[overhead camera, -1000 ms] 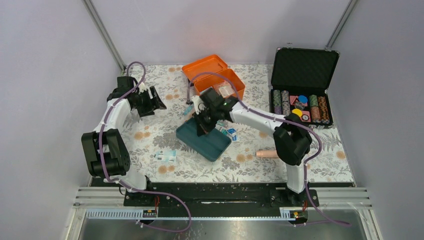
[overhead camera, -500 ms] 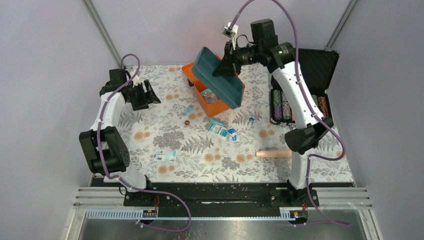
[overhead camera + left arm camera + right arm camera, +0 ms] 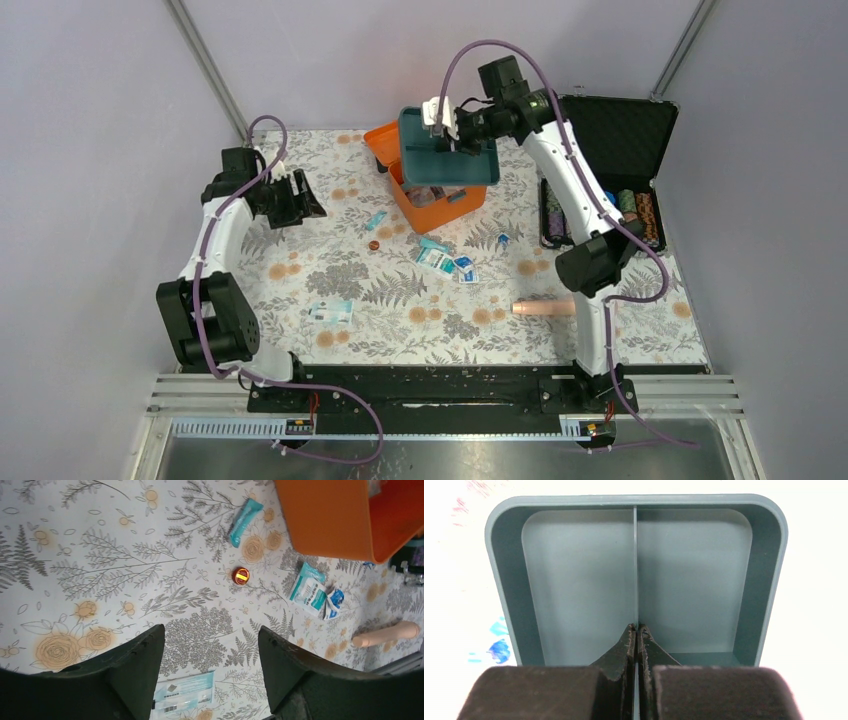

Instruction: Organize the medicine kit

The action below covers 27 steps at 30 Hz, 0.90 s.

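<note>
**Insert tray suspended over the open medicine kit**

The right gripper (image 3: pixel 637 630) is clenching the thin centre divider of the teal insert tray (image 3: pixel 574 580). This pinch is letting the tray hang clearly tilted above the orange box (image 3: pixel 455 212) at the far middle of the worktop (image 3: pixel 300 280). Judging by this position, the tray is being brought to seat in the box. Whether it is already touching the rim cannot be told.

The two compartments showing in the right wrist view are lying empty. The box lid (image 3: pixel 385 140) is lying open to the far left. The tray is covering most of the box interior, and something pale is showing at its near edge, too small to identify.

The left gripper (image 3: pixel 210 632) is hanging released, jaws spread, over the left of the worktop, grasping nothing.

Supplies are lying loose outside the kit:
- white-and-teal packets (image 3: pixel 435 257), just near of the box
- a teal sachet (image 3: pixel 245 520)
- a small red disc (image 3: pixel 241 575)
- a flat packet (image 3: pixel 331 312), near left
- a beige cylinder (image 3: pixel 545 307), near right

The black chip case (image 3: pixel 610 140) is standing open at the far right.
</note>
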### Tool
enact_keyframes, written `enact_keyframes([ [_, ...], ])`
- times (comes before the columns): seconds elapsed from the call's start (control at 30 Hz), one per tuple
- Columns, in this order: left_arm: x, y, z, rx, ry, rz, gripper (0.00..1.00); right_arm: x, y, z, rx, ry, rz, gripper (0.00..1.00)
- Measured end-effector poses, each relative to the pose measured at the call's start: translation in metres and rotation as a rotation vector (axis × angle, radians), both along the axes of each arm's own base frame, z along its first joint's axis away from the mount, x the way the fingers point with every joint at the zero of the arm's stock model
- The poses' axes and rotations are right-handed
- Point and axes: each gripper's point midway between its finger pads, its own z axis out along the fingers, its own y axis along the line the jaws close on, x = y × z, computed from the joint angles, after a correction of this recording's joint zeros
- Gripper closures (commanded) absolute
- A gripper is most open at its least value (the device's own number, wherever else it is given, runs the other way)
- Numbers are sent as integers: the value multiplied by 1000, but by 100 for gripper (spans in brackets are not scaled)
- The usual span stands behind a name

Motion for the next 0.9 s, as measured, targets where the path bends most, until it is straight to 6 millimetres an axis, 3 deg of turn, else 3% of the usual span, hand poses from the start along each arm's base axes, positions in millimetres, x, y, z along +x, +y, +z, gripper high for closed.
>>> enact_keyframes([
  [0.17, -3, -17, 1, -6, -8, -63, 32, 37, 6, -19, -66, -185, 64, 100],
  [0.37, -4, -30, 2, -16, -11, -105, 32, 75, 19, -66, -147, -285, 105, 100],
  [0.53, -5, -30, 3, -10, -16, -110, 32, 82, 29, -99, -209, -305, 144, 100],
  [0.9, -14, -30, 4, 1, -28, -112, 32, 74, 30, -109, -251, -322, 210, 100],
])
